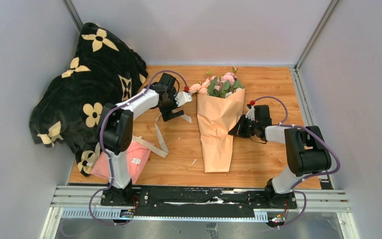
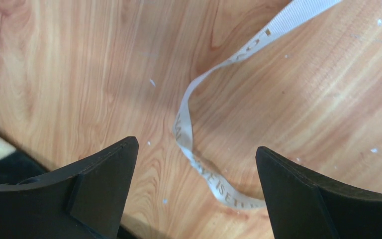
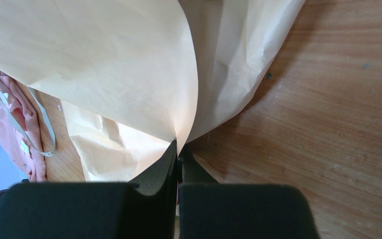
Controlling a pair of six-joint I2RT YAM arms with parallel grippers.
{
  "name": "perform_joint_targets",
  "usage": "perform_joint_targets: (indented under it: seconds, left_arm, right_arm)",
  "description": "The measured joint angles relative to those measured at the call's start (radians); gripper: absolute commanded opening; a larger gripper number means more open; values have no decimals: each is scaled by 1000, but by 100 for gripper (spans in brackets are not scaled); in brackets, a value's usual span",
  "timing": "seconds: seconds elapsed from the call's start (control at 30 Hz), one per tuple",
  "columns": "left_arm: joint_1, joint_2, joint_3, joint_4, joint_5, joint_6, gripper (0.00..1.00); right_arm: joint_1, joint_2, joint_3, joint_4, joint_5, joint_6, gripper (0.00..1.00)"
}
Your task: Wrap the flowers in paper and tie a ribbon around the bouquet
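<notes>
1. The left gripper (image 2: 196, 149) is being held wide open over the wooden table (image 2: 79, 74), with nothing gripped; the cream ribbon (image 2: 184, 132) is lying loose below, centre frame.
2. The right gripper (image 3: 177, 149) is being pressed shut on the peach paper (image 3: 104, 64) edge.
3. The bouquet (image 1: 218, 132) is lying mid-frame, pink roses (image 1: 223, 83) pointing upward.

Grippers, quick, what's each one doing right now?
Left gripper: open, empty, above the ribbon.
Right gripper: shut on the paper edge.
</notes>
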Motion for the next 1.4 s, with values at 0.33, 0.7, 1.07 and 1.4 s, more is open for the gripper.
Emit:
perform_joint_targets:
  seconds: [0.33, 0.7, 1.07, 1.4]
  left_arm:
    - [-21, 111, 11, 56, 25, 55, 0]
    - [-141, 3, -141, 42, 150, 68, 0]
    - [-198, -4, -154, 59, 143, 8, 0]
    - [-202, -163, -323, -13, 148, 133, 0]
  right_arm:
    - [0, -6, 26, -46, 24, -25, 39]
    - [6, 13, 56, 7, 14, -25, 56]
    - [18, 217, 69, 295, -161, 101, 0]
    - [47, 189, 94, 222, -118, 172, 0]
